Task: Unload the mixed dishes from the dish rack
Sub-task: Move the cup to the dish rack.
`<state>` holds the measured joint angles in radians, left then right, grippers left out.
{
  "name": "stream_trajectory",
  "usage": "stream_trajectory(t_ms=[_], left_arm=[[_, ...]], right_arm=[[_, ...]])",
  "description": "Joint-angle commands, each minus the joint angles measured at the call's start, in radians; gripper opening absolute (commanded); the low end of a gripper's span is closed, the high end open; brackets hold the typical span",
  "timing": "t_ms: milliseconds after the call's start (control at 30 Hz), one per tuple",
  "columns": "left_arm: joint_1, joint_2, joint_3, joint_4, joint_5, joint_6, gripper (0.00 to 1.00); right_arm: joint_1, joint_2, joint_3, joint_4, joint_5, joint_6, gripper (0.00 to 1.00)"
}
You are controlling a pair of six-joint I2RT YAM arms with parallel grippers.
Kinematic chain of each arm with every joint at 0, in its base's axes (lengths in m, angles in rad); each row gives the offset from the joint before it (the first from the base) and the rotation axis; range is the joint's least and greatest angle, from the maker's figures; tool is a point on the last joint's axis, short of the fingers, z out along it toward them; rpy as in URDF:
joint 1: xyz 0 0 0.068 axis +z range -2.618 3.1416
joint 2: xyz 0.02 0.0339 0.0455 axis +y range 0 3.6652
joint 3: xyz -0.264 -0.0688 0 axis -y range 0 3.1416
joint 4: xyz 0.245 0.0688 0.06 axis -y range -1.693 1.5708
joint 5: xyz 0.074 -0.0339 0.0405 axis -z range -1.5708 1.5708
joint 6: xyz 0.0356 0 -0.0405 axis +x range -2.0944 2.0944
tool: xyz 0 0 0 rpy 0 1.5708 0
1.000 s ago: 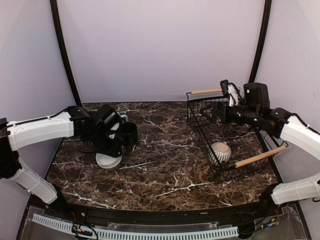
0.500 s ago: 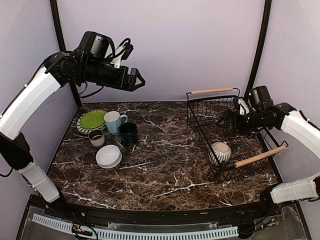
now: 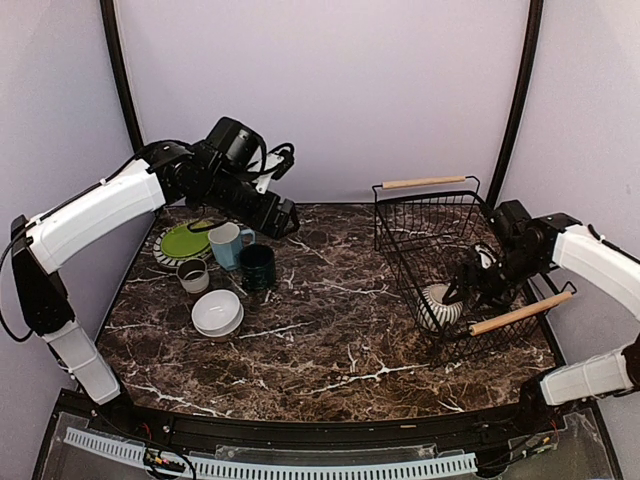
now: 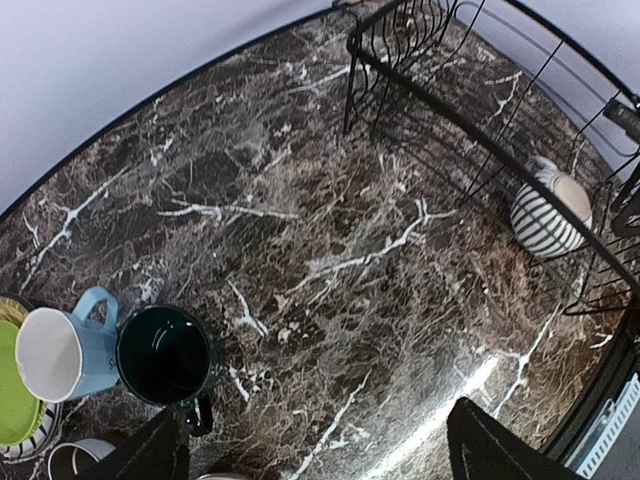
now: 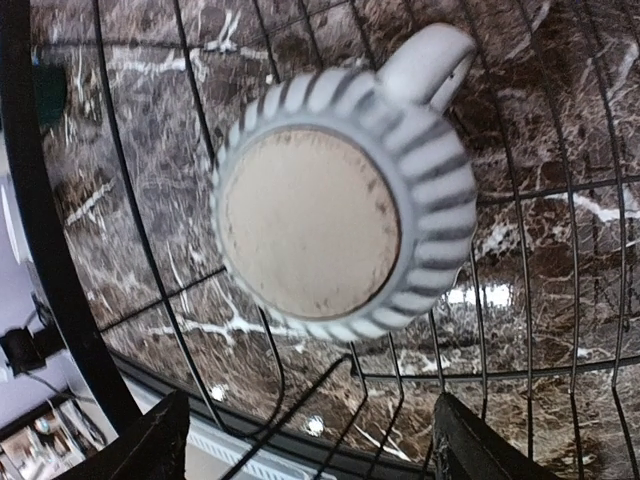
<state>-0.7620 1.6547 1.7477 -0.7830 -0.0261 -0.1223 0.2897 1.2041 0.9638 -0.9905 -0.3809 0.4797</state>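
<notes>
A: Where is the 1 dish left to unload?
B: The striped grey mug is lying in the near end of the dish rack, base facing the right gripper. That gripper is hovering spread wide, touching nothing. It should be straddling the mug squarely.
A: And the left gripper?
B: Hanging splayed and empty above the table.

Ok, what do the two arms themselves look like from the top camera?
The left arm and right arm have smooth white shells on the long links and black blocky joints and wrists. Loose black cables loop beside the left wrist. The left gripper and right gripper are black too; no markings are readable.
</notes>
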Motion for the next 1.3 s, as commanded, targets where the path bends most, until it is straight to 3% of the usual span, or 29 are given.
stream_trajectory(t_ms=[0, 200, 433, 667, 967, 1200, 1267], left_arm=[[-0.002, -0.065, -0.054, 0.059, -0.016, 0.021, 0.88], [-0.003, -0.058, -0.069, 0.067, -0.015, 0.016, 0.88], [-0.003, -0.063, -0.082, 0.077, -0.015, 0.009, 0.88], [-0.003, -0.058, -0.089, 0.078, -0.027, 0.009, 0.88], [-0.003, -0.059, -0.089, 0.076, -0.032, 0.007, 0.88], [-0.003, -0.05, -0.09, 0.075, -0.036, 0.005, 0.88], [-0.003, -0.045, -0.091, 0.072, -0.041, 0.006, 0.88]], right_arm=[[0.017, 0.008, -0.036, -0.03, -0.019, -0.001, 0.75], [0.05, 0.084, -0.098, 0.138, -0.072, 0.073, 0.68], [0.051, 0.141, -0.073, 0.424, 0.057, 0.192, 0.66], [0.049, 0.27, 0.002, 0.641, 0.206, 0.198, 0.67], [0.04, 0.349, 0.094, 0.769, 0.284, 0.157, 0.71], [0.034, 0.419, 0.184, 0.771, 0.238, 0.148, 0.8], [0.029, 0.412, 0.191, 0.744, 0.242, 0.157, 0.86]])
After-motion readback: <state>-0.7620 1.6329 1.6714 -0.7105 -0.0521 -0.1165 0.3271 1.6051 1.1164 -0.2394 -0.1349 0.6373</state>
